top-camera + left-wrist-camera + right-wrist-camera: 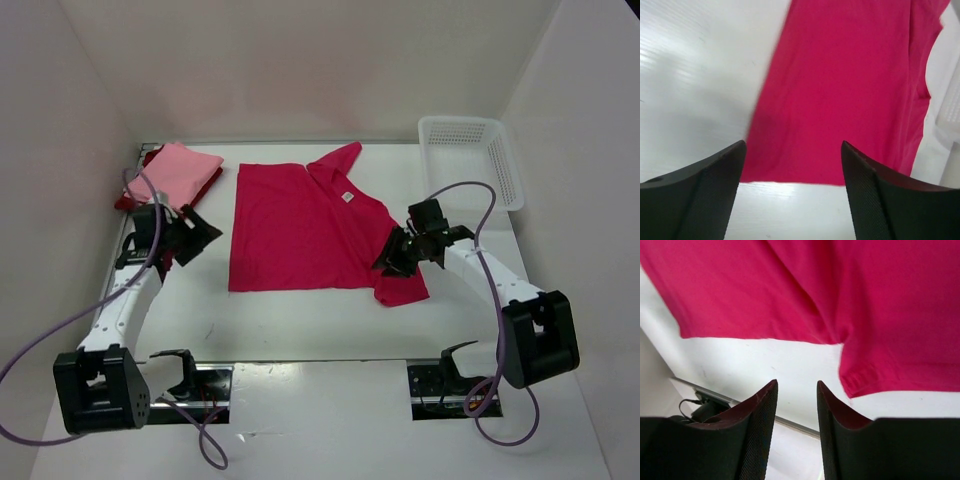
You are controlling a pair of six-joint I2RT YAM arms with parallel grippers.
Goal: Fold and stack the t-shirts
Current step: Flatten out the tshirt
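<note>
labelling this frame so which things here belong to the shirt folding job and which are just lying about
Part of the job:
crimson t-shirt, spread flat mid-table
pink t-shirt, folded, far left
dark red t-shirt, under the pink one

Just lying about:
white mesh basket, far right corner

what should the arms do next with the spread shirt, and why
Probably lower the right gripper onto the sleeve and fold it inward. It and the left gripper are open and empty, the crimson shirt lies straight along its left edge, and this sleeve sticks out.
</note>
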